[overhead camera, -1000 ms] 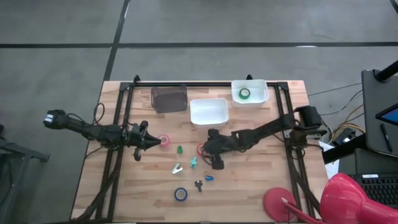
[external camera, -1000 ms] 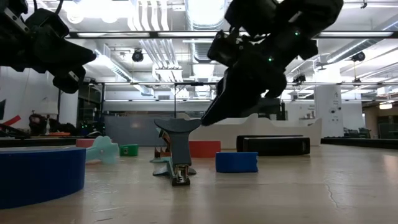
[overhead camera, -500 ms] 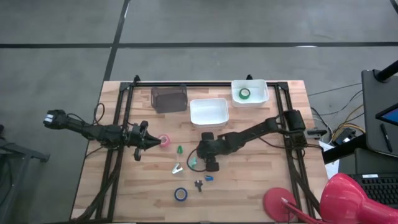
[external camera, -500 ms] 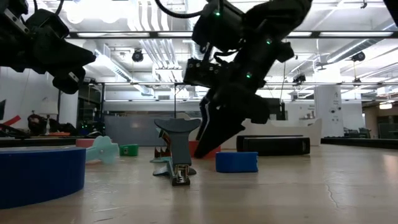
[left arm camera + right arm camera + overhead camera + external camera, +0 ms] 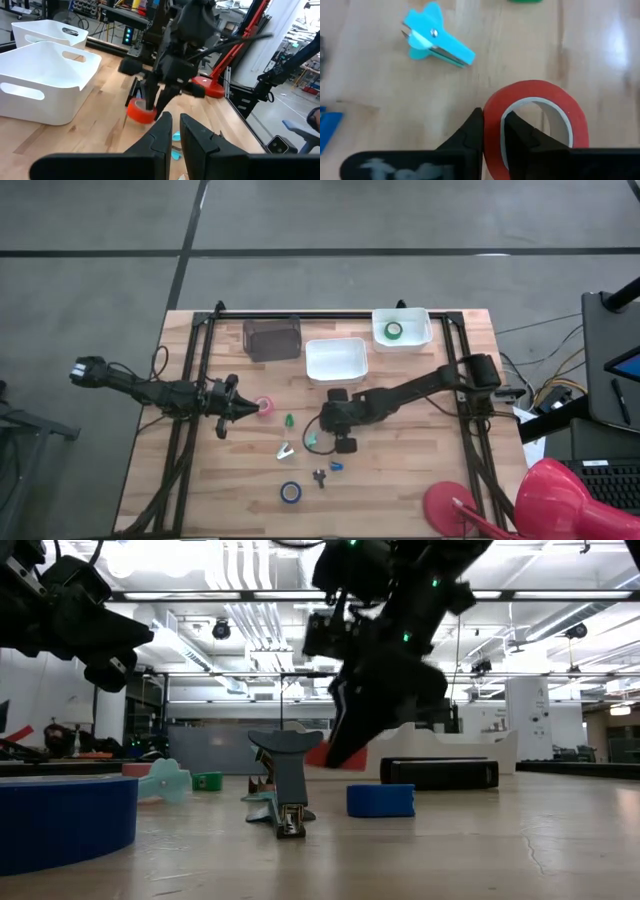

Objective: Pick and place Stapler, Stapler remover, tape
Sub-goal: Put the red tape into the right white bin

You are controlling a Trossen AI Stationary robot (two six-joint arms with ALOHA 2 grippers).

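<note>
My right gripper point(image 5: 322, 420) is at mid-table, shut on the red tape point(image 5: 535, 125). The pink tape point(image 5: 264, 407) lies flat just right of my left gripper point(image 5: 246, 409), which hangs shut above the table with nothing between its fingers point(image 5: 161, 131). The blue tape point(image 5: 290, 491) lies near the front edge. The green tape point(image 5: 394, 330) lies in the far right white bin point(image 5: 420, 320). The black stapler point(image 5: 346, 444) lies beside my right gripper. A stapler remover point(image 5: 285, 785) stands near the blue tape, and a cyan one point(image 5: 437, 42) lies close by. My right gripper pinches the red tape's wall point(image 5: 492, 117), one finger inside the ring and one outside. The fingers slant down toward the table's left side. The roll hangs tilted at the fingertips point(image 5: 338, 754), a little clear of the table.
A dark bin point(image 5: 272, 338) and a white bin point(image 5: 336, 360) stand at the back. A small blue block point(image 5: 336, 466), a green piece point(image 5: 288, 421) and a pale clip point(image 5: 286, 450) lie around the middle. A red lamp point(image 5: 470, 510) sits at the front right corner.
My right gripper has gone down and toward the table's left onto the red tape and taken hold of it. The tape, which lay flat on the table, now hangs tilted a little above it.
</note>
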